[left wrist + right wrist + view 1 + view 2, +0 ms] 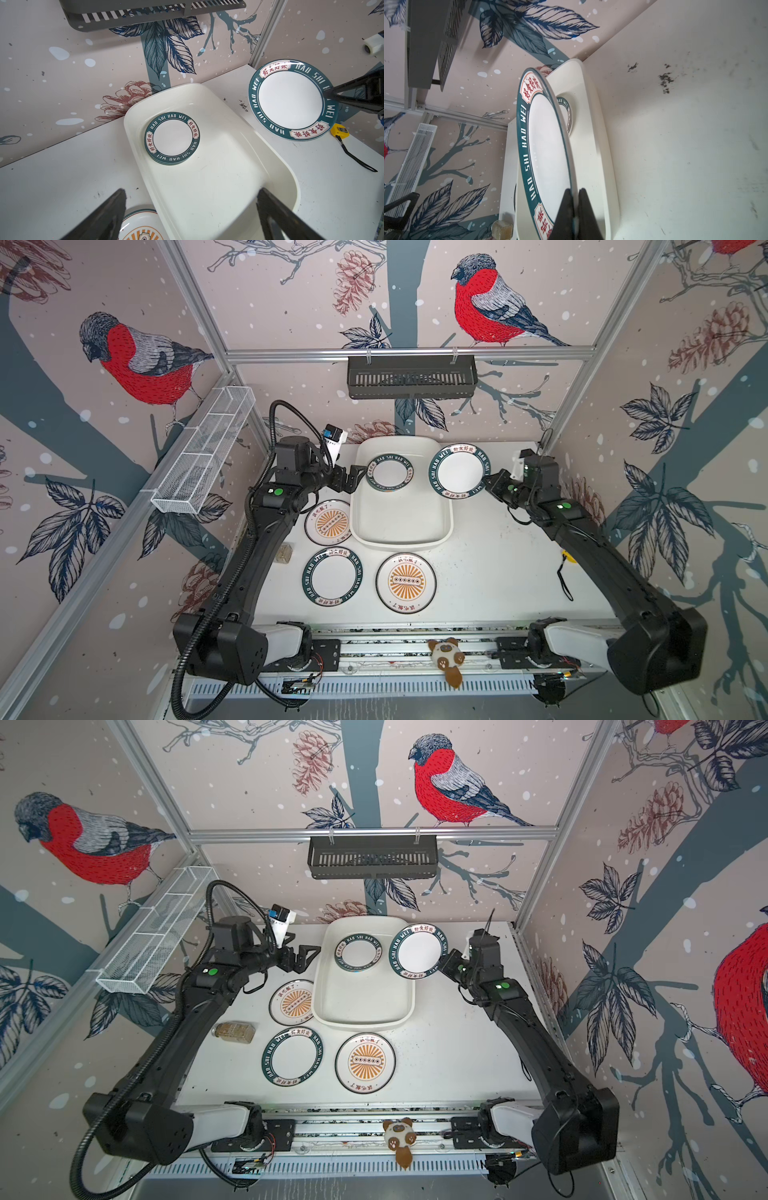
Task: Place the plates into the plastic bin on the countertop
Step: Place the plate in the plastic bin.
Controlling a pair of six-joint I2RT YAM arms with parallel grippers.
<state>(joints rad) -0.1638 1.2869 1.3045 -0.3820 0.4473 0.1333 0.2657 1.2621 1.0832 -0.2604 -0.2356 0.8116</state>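
Note:
The white plastic bin (401,514) sits at the back middle of the countertop (498,564). A small stack of green-rimmed plates (390,473) lies in its far end. My right gripper (575,192) is shut on the rim of another green-rimmed plate (460,470), held tilted in the air over the bin's far right edge. My left gripper (191,193) hangs open and empty at the bin's left rim. On the countertop lie two orange sunburst plates (328,522) (406,583) and one green-rimmed plate (332,577).
A black slotted basket (411,377) hangs on the back rail and a white wire basket (203,456) on the left wall. A small jar (234,1031) lies beside the left arm. A yellow tape measure (567,558) lies at the right, a stuffed toy (446,659) on the front rail.

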